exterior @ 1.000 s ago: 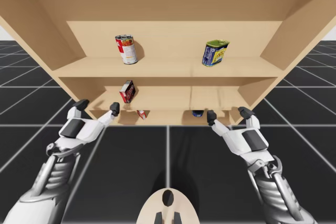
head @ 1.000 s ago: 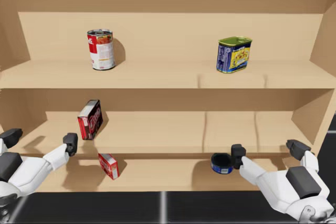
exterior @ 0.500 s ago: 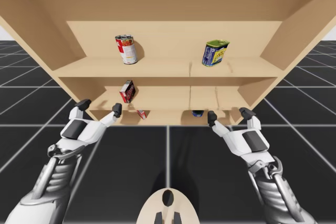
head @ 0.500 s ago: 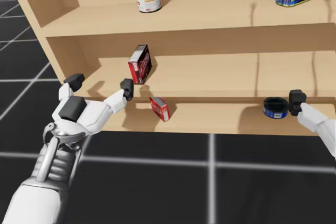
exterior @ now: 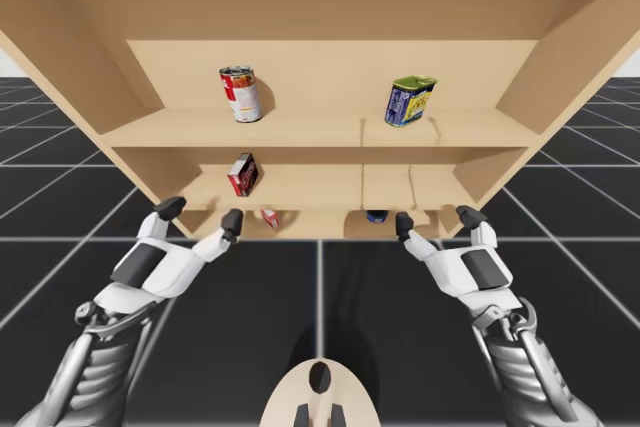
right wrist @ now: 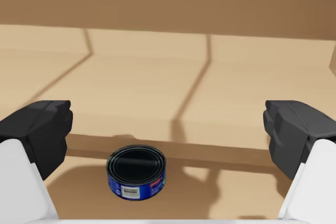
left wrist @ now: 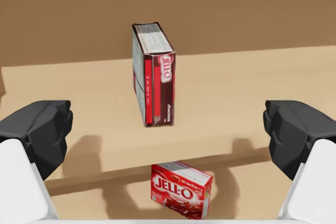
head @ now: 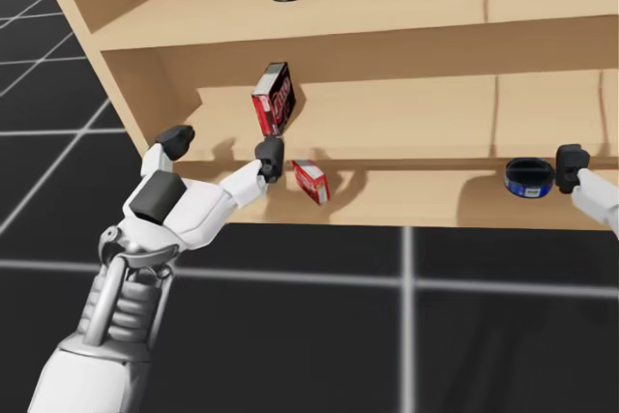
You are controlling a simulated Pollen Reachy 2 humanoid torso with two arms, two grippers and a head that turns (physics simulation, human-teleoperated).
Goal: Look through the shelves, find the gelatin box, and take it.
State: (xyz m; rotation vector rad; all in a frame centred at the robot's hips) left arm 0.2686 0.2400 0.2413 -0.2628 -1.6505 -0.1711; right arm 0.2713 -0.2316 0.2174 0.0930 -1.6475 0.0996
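A small red box lies tilted on the bottom shelf, ahead of and below my left gripper. A taller dark red box stands on the middle shelf straight ahead of it. In the head view the left gripper hangs open at the shelf front, one fingertip just left of the small red box and below the tall box. My right gripper is open in front of a flat blue can on the bottom shelf, holding nothing.
On the top shelf stand a red-and-white can and a blue-and-yellow can. The wooden shelf unit has slanted side walls at both ends. Black gridded floor lies in front of it.
My left gripper has moved right and slightly back, nearer the small red box. My head has turned a little further. The right arm has stayed still.
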